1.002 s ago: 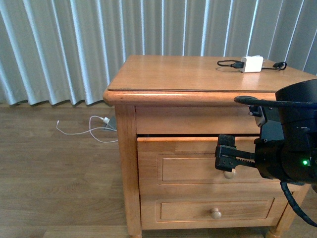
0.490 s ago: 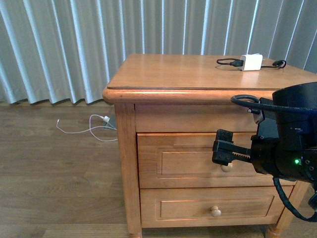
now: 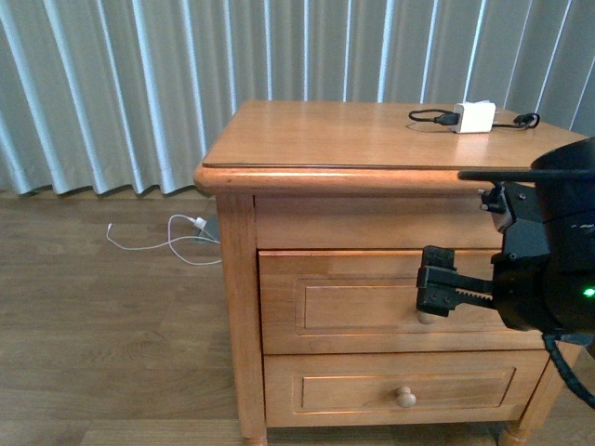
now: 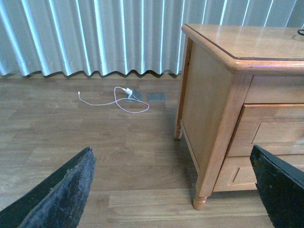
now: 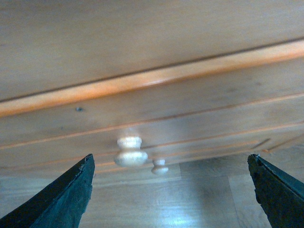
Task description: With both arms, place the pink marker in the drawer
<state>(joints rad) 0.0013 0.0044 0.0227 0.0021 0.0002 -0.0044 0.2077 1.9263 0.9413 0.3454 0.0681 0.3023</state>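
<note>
Grey curtains (image 3: pixel 139 84), wood floor (image 3: pixel 102 334), nightstand (image 3: pixel 363 139), drawer (image 3: pixel 372 302) shut

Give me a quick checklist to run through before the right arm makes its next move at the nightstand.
1. Top drawer shut: ok, its front sits flush and no gap shows in the front view.
2. Pink marker located: cannot tell, it shows in no view.
3. Right gripper open: ok, its fingers are spread wide in the right wrist view.
4. Knob free of the fingers: ok, it sits ahead of them, untouched.
5. Left gripper open and empty: ok, it is off to the nightstand's side.
6. Charger block clear of both arms: ok, it lies on the top.
</note>
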